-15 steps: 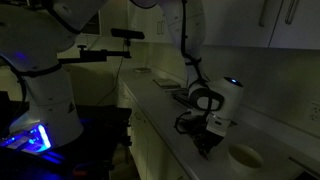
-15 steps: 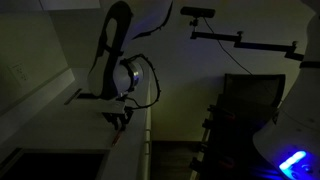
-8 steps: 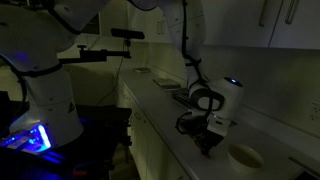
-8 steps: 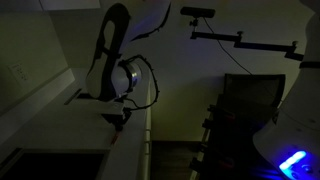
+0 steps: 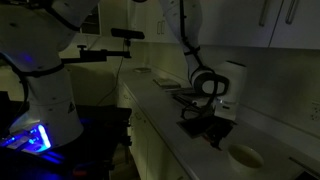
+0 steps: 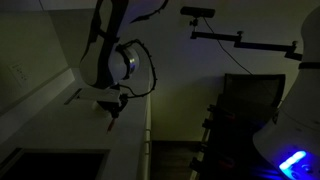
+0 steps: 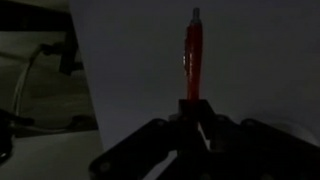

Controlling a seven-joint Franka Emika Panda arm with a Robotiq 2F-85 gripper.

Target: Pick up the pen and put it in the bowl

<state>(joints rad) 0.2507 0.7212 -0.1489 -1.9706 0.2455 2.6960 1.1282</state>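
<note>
— What is sitting nearest on the long pale bench (image 5: pixel 160 105)?
— The small round cream-white bowl (image 5: pixel 243 156) is sitting at its near end.
— And the pincer?
— The dark two-fingered pincer (image 5: pixel 210 132) is hanging just beyond the bowl, slightly left, not touching it. In the wrist view the pincer (image 7: pixel 192 105) is pinching the lower end of the thin reddish pen (image 7: pixel 192 50), which is pointing straight out from the fingertips.
— Anything farther?
— A dark flat rectangular tray (image 5: pixel 165 84) is lying farther along the bench, well apart; the dim light is hiding its details.
</note>
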